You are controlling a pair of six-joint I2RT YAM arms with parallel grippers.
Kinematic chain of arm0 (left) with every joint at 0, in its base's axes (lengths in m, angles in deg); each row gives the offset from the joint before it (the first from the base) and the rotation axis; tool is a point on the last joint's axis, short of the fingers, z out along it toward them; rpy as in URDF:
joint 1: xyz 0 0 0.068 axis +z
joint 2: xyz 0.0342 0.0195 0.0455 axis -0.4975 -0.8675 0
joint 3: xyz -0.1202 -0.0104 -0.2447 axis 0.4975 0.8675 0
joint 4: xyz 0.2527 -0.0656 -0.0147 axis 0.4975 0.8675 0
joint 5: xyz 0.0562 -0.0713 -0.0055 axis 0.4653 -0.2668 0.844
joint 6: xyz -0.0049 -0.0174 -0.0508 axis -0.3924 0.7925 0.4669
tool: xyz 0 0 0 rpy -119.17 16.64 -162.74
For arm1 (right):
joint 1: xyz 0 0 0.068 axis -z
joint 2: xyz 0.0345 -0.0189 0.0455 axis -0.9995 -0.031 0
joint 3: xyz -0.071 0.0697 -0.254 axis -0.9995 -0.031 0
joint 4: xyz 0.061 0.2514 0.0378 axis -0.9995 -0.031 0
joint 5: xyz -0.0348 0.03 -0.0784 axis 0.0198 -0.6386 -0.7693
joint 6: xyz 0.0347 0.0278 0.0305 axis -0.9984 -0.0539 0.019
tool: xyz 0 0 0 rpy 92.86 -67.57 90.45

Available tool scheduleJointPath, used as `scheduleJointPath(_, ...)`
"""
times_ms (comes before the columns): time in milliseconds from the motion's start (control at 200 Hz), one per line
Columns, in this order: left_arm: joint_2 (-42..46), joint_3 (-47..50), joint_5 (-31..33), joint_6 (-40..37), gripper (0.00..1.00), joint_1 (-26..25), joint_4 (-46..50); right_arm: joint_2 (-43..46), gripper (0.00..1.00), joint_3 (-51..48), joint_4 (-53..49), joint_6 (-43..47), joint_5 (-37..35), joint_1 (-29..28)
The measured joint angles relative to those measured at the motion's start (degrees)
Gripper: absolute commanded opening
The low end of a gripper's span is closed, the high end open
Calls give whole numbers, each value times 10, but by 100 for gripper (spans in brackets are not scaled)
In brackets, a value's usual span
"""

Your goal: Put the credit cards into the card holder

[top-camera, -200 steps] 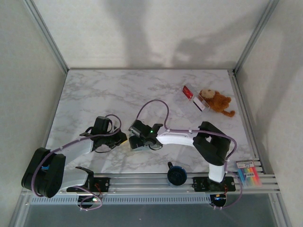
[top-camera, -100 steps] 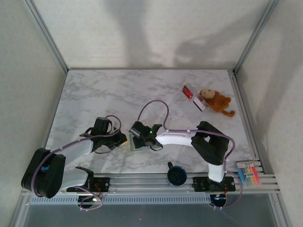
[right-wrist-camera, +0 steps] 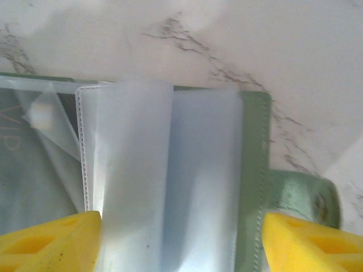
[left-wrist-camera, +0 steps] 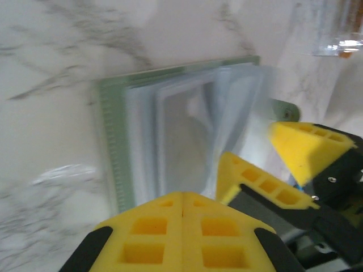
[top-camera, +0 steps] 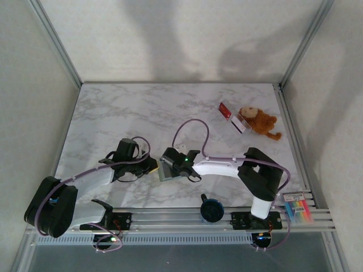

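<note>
**A:** Where is the card holder?

**B:** The card holder point(top-camera: 164, 173) lies open on the marble surface point(top-camera: 113, 113), near the front edge, between the two arms. Its clear sleeves point(right-wrist-camera: 142, 170) fan up from the green cover, and a green tab point(right-wrist-camera: 306, 198) sticks out from one side.

**A:** What about the right fingers?

**B:** The right fingers point(right-wrist-camera: 312, 238) stand wide apart, one on each side of the sleeves. One sits right at the stitched green border. I cannot tell whether they press on the holder, and nothing is lifted.

**A:** And the left fingers?

**B:** The left fingers point(left-wrist-camera: 147, 232) are pressed flat together with nothing between them. Their tips are just beside the holder's edge, but I cannot tell if they touch it.

**A:** Where are the cards?

**B:** A grey one is in a clear sleeve of the holder. The others are well apart from the holder, at the far right of the surface. The red card point(top-camera: 225, 110) and the white card point(top-camera: 240, 123) lie close together there. The white one is just beside a brown plush toy point(top-camera: 261, 121).
</note>
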Motion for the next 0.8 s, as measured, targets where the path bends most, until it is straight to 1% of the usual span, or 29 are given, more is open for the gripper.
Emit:
scheduleJointPath(145,-15,-25,0,13,1,-23,-26,31,74,-20,-1,-10,-12,3)
scheduleJointPath(315,-39,-35,9,19,1,-31,-36,63,76,-44,-7,-21,-28,21)
scheduleJointPath(446,-47,-39,40,13,2,-33,-24,84,78,-68,-19,-26,-29,47)
scheduleJointPath(546,-46,-43,74,3,7,-33,-12,106,79,-73,-33,-18,-23,64)
scheduleJointPath(636,-42,-43,102,-2,9,-28,-3,132,78,-73,-33,-1,-3,79)
scheduleJointPath(701,-35,-42,115,-4,12,-26,-1,149,77,-72,-30,19,26,93)
scheduleJointPath(801,-23,-38,123,-6,14,-25,-4,156,70,-64,-21,54,84,108)
